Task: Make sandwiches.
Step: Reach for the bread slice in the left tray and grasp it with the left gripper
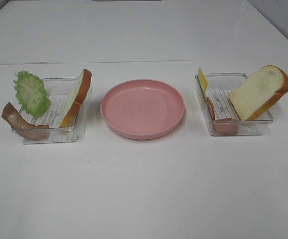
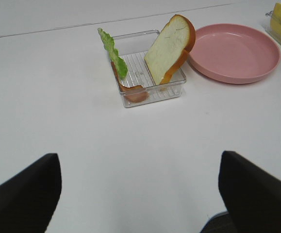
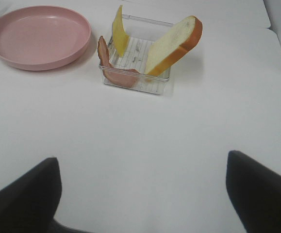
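Observation:
No sandwiches are assembled; the parts lie in two clear trays. The left tray (image 1: 69, 133) holds ruffled green lettuce (image 1: 31, 93), a brown bacon strip (image 1: 22, 123) and a bread slice (image 1: 76, 97) leaning on its right wall. In the right tray (image 1: 265, 119) stand yellow cheese (image 1: 202, 79), reddish ham (image 1: 225, 124) and a second bread slice (image 1: 259, 92). A pink plate (image 1: 143, 108) sits empty between them. Neither gripper shows in the exterior high view. My left gripper (image 2: 140, 194) and right gripper (image 3: 142, 194) are open over bare table, well short of the trays.
The white table (image 1: 144, 189) runs to a seam at the back. The left wrist view also catches the lettuce (image 2: 113, 53), the bread (image 2: 169, 48) and the plate (image 2: 235, 51); the right wrist view shows cheese (image 3: 119, 31), ham (image 3: 116, 73) and bread (image 3: 174, 43).

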Available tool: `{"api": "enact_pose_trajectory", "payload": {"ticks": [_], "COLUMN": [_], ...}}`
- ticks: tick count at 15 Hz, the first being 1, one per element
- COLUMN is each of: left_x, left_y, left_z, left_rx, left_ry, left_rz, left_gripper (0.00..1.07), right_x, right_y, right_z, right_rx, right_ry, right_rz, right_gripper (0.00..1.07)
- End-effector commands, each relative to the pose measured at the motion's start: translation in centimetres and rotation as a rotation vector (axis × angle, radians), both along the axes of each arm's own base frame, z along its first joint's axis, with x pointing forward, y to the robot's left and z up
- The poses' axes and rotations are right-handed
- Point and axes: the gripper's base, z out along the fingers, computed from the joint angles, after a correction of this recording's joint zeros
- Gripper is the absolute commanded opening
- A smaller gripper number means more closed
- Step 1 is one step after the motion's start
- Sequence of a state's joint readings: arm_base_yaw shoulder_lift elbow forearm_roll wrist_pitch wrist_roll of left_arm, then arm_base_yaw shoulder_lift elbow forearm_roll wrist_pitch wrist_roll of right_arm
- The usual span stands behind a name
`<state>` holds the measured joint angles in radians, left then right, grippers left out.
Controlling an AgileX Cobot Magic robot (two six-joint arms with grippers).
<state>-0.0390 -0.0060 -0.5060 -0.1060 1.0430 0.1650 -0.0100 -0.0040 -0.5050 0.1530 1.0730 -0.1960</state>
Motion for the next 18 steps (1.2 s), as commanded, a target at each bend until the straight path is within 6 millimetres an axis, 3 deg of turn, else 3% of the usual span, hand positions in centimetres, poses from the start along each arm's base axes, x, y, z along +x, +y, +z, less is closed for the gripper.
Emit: {"api": "enact_pose_trajectory", "payload": {"ticks": [1, 18], "left_x": [-0.19, -0.19], "left_y": [-0.05, -0.05], "left_z": [0.01, 0.01], "left_rx": [-0.007, -0.007], "left_ry": [-0.031, -0.031], "left_rz": [-0.003, -0.003], "left_gripper": [0.82, 0.82], "right_x": [-0.28, -0.28], "right_y": [-0.02, -0.02], "right_z": [0.01, 0.01], "right_rx": [-0.009, -0.009], "right_ry": [-0.027, -0.027], "right_rz": [-0.003, -0.003], "right_gripper": [0.82, 0.82]}}
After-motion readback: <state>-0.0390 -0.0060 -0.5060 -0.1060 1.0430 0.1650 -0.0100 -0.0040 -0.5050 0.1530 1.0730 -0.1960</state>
